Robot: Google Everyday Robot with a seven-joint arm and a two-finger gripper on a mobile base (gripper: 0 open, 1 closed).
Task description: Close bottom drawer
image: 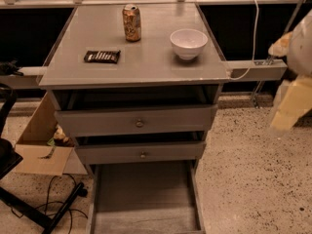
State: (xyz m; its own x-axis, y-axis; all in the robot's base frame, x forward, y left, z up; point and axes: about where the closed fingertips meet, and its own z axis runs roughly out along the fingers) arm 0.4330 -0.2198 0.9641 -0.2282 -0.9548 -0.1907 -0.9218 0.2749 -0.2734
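Grey cabinet [146, 67]: its bottom drawer [145, 199] stands pulled out at six o'clock. The gripper [291, 104] hangs at three o'clock, well apart; it is fully open. On top, the can [131, 22] has no legible label.

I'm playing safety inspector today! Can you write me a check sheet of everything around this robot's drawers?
Surface: grey cabinet top, flat, holding three things.
Job's things: bottom drawer pulled far out, tray bare; its front is out of view.
Clutter: can, white bowl and candy bar on top.
Gripper: gripper at the right edge, beside the cabinet, apart from the drawer.
Cables: white cable at the cabinet's right; black cables on the floor, left.
Surroundings: cardboard box left; speckled floor.
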